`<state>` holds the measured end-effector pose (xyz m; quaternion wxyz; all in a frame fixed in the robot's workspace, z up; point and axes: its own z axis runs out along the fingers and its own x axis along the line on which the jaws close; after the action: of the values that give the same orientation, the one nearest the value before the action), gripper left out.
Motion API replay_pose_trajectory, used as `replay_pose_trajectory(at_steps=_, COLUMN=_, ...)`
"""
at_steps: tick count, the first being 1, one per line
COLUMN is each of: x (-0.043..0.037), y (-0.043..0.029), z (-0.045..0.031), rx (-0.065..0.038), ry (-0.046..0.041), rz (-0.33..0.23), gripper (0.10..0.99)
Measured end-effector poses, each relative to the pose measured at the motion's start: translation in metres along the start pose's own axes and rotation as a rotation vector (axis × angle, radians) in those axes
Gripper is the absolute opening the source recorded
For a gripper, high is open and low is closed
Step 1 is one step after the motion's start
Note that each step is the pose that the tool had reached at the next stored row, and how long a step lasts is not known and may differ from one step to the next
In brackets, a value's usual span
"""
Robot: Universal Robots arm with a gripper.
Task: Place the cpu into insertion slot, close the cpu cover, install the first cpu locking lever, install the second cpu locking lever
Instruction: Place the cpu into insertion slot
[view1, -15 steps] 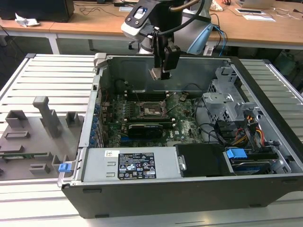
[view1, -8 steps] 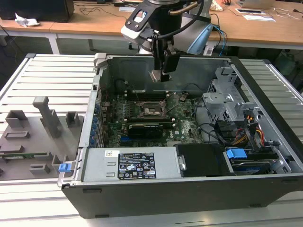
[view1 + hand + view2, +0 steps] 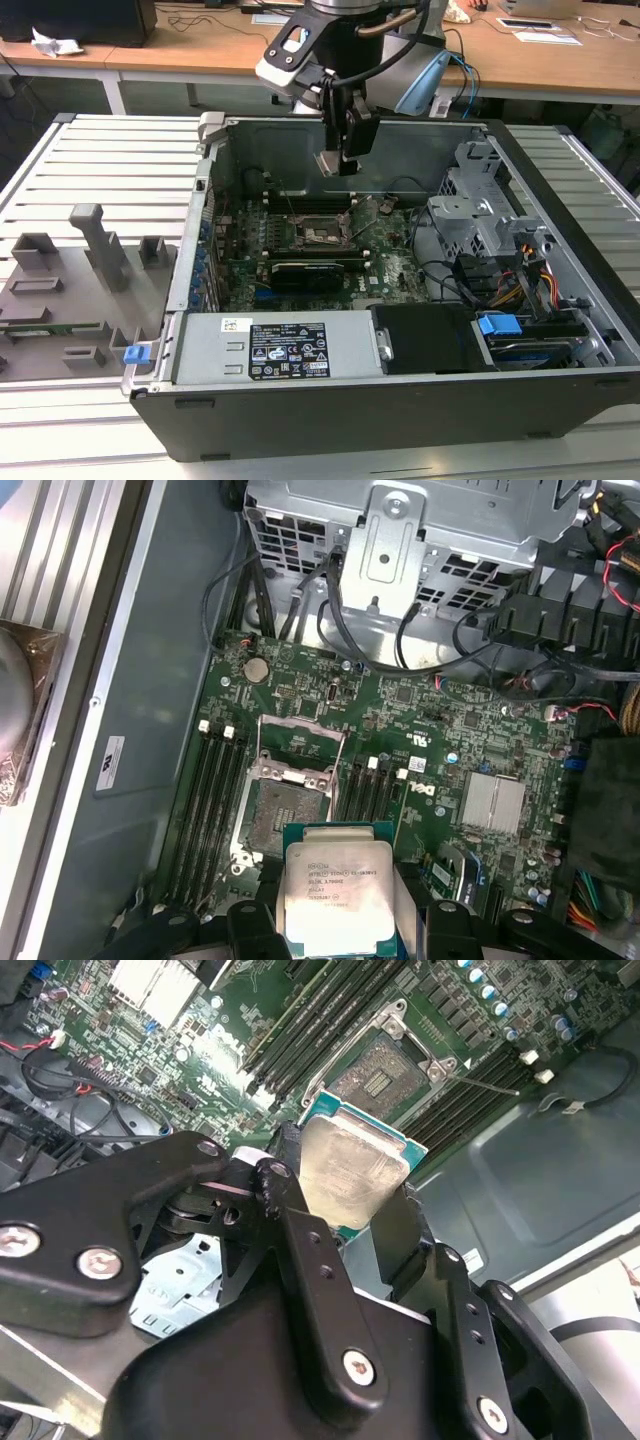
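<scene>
My black gripper [image 3: 345, 1188] has its jaws pinching the small flat silver-grey square cpu [image 3: 335, 895] by its edges. I hold it above the green motherboard [image 3: 430, 730] inside the open grey metal computer case [image 3: 400, 420]. Beneath lies the square black insertion slot [image 3: 280, 815], bare, with its thin grey metal cpu cover [image 3: 303, 742] raised and long black memory slots [image 3: 205, 780] flanking it.

In the second wrist view, part of the cpu [image 3: 350, 1170] is hidden behind the black fingers [image 3: 300, 1255] of the claw [image 3: 345, 1215]. In the first wrist view, a corner of the insertion slot [image 3: 285, 805] is covered by the cpu [image 3: 335, 895]. The arm [image 3: 335, 10] is cut off at the exterior view's upper edge.
</scene>
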<state>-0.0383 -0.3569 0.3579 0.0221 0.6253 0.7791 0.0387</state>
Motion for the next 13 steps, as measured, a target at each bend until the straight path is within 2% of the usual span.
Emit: replay_pose_trajectory(at_steps=13, x=-0.0001, y=-0.0004, z=0.0046, rx=0.0, ry=0.0001, rz=0.0, gripper=0.525)
